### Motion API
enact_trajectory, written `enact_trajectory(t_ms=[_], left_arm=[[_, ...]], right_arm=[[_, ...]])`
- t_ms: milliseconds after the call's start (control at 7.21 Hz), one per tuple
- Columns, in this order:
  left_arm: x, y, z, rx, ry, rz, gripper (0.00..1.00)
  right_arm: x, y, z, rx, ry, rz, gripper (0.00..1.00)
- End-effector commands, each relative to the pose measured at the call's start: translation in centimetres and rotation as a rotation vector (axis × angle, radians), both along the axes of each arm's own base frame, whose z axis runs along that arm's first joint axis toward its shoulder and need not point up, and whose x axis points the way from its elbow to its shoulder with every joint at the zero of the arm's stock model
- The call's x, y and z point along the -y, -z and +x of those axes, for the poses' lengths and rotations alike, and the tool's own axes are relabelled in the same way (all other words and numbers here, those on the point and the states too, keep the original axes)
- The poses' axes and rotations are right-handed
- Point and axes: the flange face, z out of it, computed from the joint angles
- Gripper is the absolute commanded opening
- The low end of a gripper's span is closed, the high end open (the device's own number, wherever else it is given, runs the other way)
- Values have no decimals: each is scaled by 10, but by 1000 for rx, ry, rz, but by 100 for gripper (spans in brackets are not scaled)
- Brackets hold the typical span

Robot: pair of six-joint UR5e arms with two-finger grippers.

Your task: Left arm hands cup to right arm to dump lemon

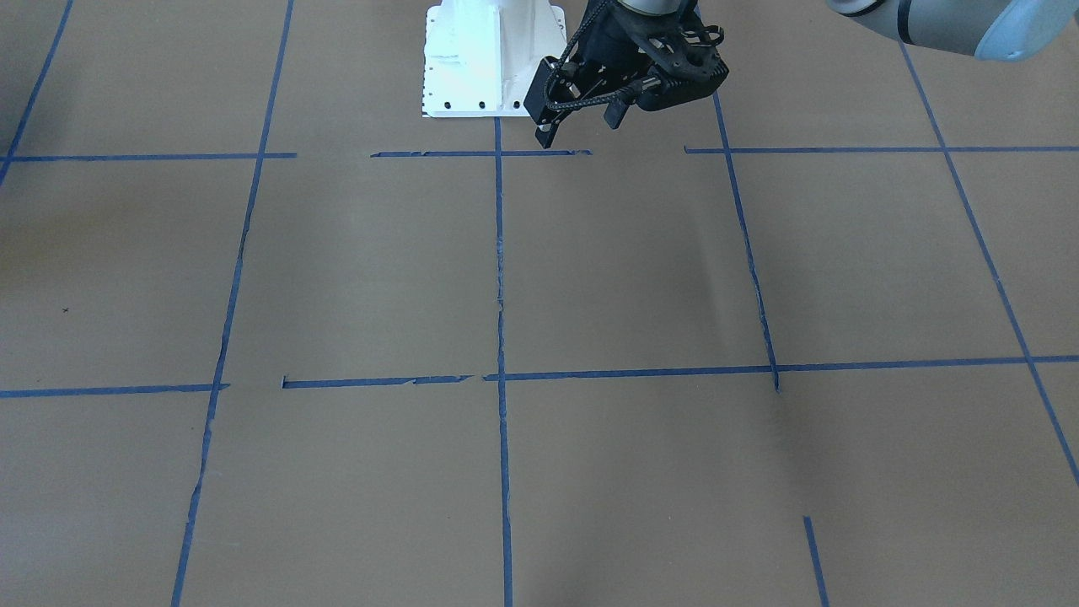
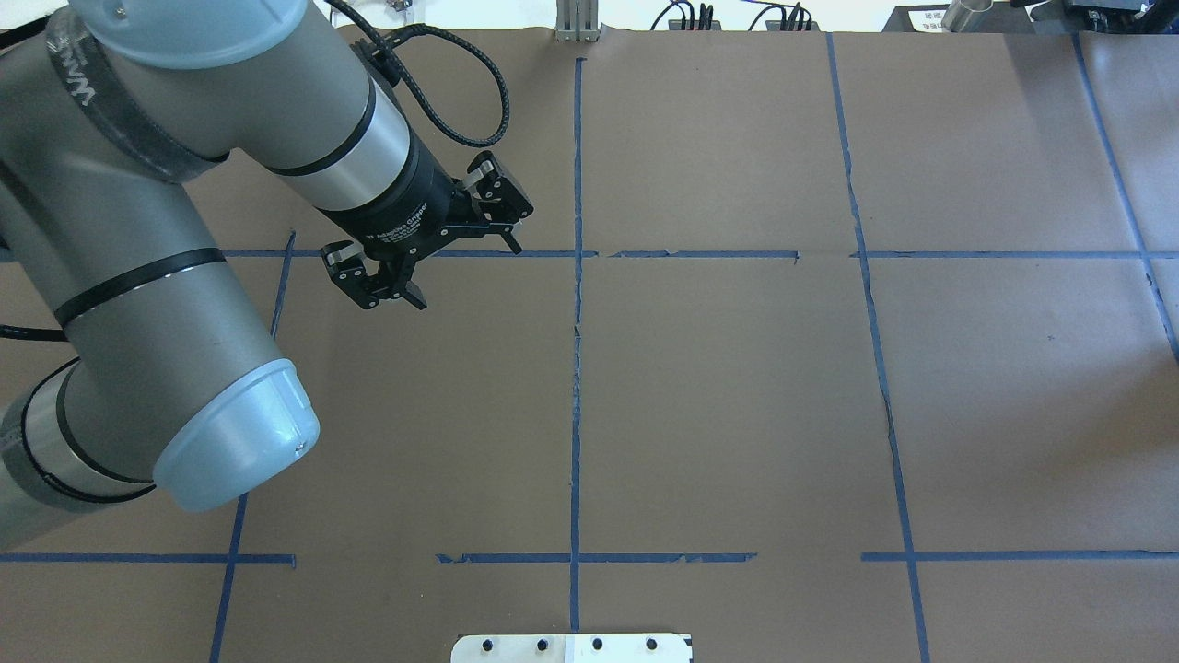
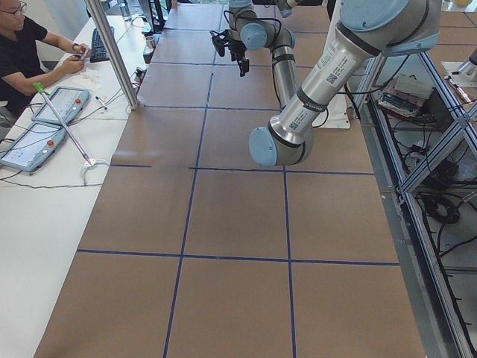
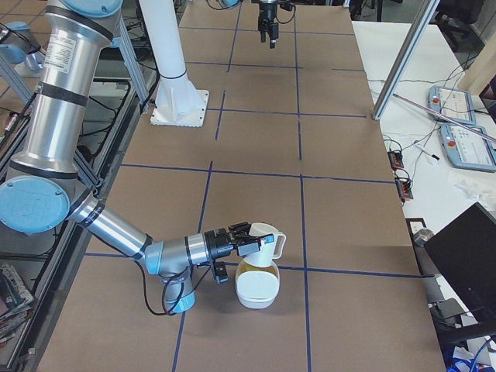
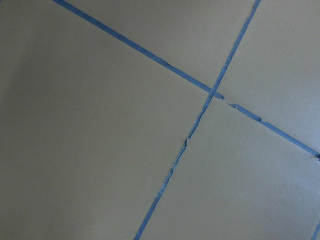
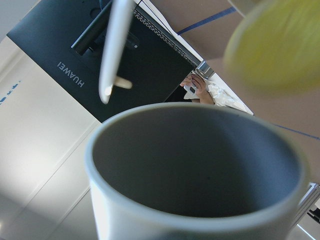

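Okay, starting on my left: the left arm (image 2: 138, 276) comes in over the brown table (image 2: 737, 414). Its end effector (image 2: 463, 273) hangs above the table between crossings of the blue tape lines (image 2: 577, 368). The fingers (image 2: 368, 281) are spread wide with nothing between them. The left wrist camera gives me only bare paper and tape.

Moving across, the middle of the table shows just the tape grid.

Now the right end, in the side view. The right arm (image 4: 62, 116) is folded low, its forearm running along near the table. The cup (image 4: 266, 242) is at the tip of its end effector (image 4: 246, 240), handle pointing away from the arm. I cannot tell from this angle how tightly the fingers are set on it.

The cup sits directly over a white bowl (image 4: 258, 293) that stands on the table by a tape line. The lemon (image 4: 250, 269) shows yellow at the bowl's top, just under the cup; I cannot tell whether they touch. The right wrist camera looks into the cup: plain grey inside, with a yellow blur outside the rim at upper right.
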Motion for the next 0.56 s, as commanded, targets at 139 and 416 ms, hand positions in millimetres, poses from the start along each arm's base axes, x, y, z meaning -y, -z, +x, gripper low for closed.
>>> enact_trajectory(t_ms=[139, 416], left_arm=[[-2, 1, -5, -6, 3, 8, 100], [-1, -1, -5, -2, 1, 10, 100]], right_arm=[[2, 0, 2, 103, -4, 16, 1], [20, 9, -9, 21, -19, 38, 1]])
